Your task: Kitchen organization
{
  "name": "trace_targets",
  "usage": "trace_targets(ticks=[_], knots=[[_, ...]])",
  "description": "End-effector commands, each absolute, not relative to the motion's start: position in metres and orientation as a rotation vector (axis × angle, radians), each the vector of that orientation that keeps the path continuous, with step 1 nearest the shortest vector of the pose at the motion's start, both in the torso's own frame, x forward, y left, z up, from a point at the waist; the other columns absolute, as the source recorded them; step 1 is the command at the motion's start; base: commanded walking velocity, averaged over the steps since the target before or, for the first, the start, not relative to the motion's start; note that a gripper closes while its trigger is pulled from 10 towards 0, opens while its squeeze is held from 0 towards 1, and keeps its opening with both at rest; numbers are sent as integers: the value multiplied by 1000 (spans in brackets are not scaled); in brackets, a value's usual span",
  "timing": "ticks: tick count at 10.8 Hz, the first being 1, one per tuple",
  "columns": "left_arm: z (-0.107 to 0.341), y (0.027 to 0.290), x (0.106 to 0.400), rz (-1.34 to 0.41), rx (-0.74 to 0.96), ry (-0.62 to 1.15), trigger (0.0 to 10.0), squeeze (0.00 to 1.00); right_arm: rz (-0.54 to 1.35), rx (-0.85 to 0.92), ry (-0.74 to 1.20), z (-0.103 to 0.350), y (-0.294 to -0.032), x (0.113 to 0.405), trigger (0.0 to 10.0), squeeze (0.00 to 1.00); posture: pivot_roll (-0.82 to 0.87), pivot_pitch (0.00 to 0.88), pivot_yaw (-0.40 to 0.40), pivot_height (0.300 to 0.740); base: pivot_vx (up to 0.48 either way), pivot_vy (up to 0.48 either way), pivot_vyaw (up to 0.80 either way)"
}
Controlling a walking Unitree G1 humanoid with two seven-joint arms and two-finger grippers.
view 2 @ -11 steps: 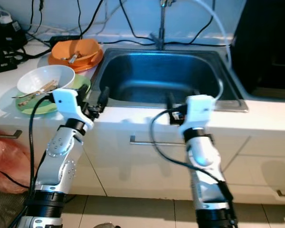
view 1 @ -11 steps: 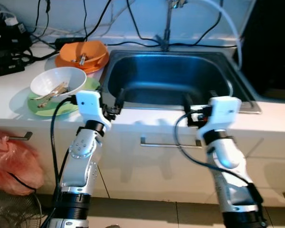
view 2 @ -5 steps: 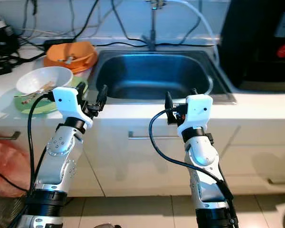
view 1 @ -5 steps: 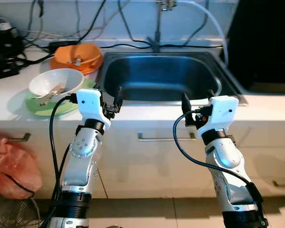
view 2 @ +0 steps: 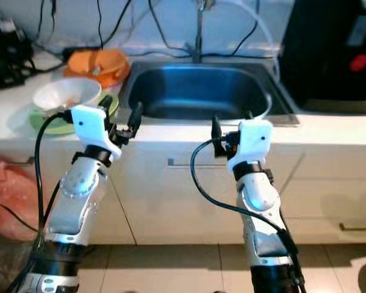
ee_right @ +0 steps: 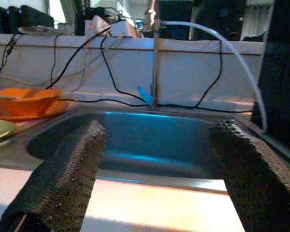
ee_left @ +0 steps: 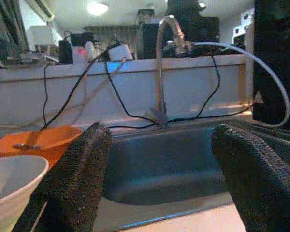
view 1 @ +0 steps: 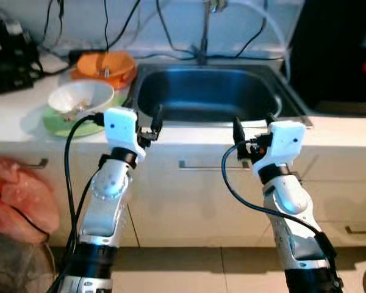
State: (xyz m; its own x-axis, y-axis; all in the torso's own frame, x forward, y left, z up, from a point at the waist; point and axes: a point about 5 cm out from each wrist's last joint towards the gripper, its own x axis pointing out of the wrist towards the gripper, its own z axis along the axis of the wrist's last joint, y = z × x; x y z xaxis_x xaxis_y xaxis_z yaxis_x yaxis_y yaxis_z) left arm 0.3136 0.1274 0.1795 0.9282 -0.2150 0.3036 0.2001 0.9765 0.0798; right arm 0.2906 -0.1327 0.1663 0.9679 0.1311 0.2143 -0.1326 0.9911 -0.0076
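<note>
White worktop (view 1: 24, 125) runs across the upper half of the frame, with a steel sink (view 1: 213, 94) sunk into its middle and a tap (view 1: 202, 30) rising behind it at the top centre. Over at upper left sits the dish pile: a white bowl (view 1: 80, 97) resting on a green plate (view 1: 60, 124), and just behind them an orange bowl (view 1: 107, 64) on an orange plate. Black cables (view 1: 107, 24) trail along the back wall. Both arms are up in front of the cabinet. The left tool (view 1: 155, 117) hovers at the sink's near left edge, close beside the white bowl, its fingers (ee_left: 77, 179) spread wide and gripping nothing. The right tool (view 1: 238, 131) hangs at the sink's near right edge, fingers (ee_right: 67, 169) likewise parted wide with nothing between them. Below the worktop, cabinet fronts with a metal handle (view 1: 201, 165). A red plastic bag (view 1: 15, 198) slumps at lower left. Dark appliance (view 1: 338, 52) at upper right.
</note>
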Motion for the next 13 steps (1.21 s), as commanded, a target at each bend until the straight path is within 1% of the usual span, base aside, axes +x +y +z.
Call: trace_targets(ticks=[1,4,5,6,8,10,12,13], knots=[[181,127,313,-215,51,-321,10000,0,124,2,-229,170,-135,292,10000,0,16,0,27,740,0,0,0],[187,125,308,-236,82,-356,10000,0,117,-3,-229,169,-137,290,10000,0,15,0,28,740,0,0,0],[184,125,307,-237,82,-343,10000,0,113,0,-226,168,-137,290,10000,0,16,0,28,740,0,0,500],[182,126,307,-228,59,-330,10000,0,112,1,-225,168,-137,290,10000,0,17,0,28,740,0,0,406],[185,126,308,-230,45,-335,10000,0,108,3,-225,168,-137,290,10000,0,14,0,24,740,0,0,0],[200,127,306,-205,70,-417,10000,0,107,-5,-271,180,-137,289,10000,0,10,0,24,740,0,0,0],[206,129,305,-198,85,-451,10000,0,112,-8,-300,190,-137,288,10000,0,15,0,24,740,0,0,0],[206,131,302,-207,79,-433,10000,0,108,-5,-298,190,-140,288,10000,0,19,0,24,740,0,0,0]])
